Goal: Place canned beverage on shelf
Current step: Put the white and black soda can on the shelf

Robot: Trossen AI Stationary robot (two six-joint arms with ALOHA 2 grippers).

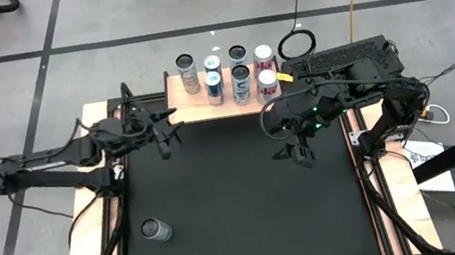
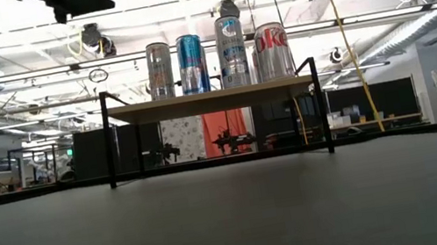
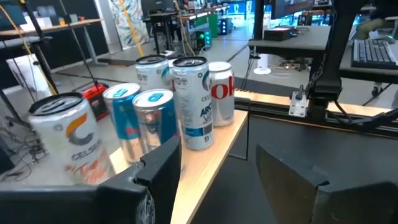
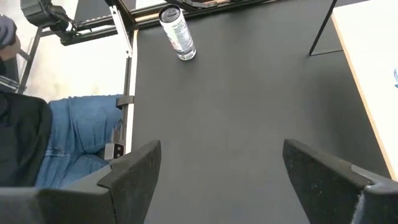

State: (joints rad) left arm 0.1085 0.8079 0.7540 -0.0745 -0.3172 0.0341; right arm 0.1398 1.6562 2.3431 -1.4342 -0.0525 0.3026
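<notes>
Black mat (image 1: 239, 207): loose can (image 1: 156, 231) stands upright near front-left corner, well apart from shelf (image 1: 197, 105). Left gripper (image 1: 167, 135) nearer, open, empty; right gripper (image 1: 304, 154) open, empty.

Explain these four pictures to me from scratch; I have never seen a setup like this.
Two dark robot arms work at a black table. One picture looks straight down from above, one looks level across the tabletop, and two come from cameras on the arms' wrists. At the far edge stands a small wooden shelf carrying seven drink cans. One more can stands alone on the table, near the left front corner. The left gripper hovers beside the shelf, open and empty. The right gripper hangs over the table, also open, holding nothing.
</notes>
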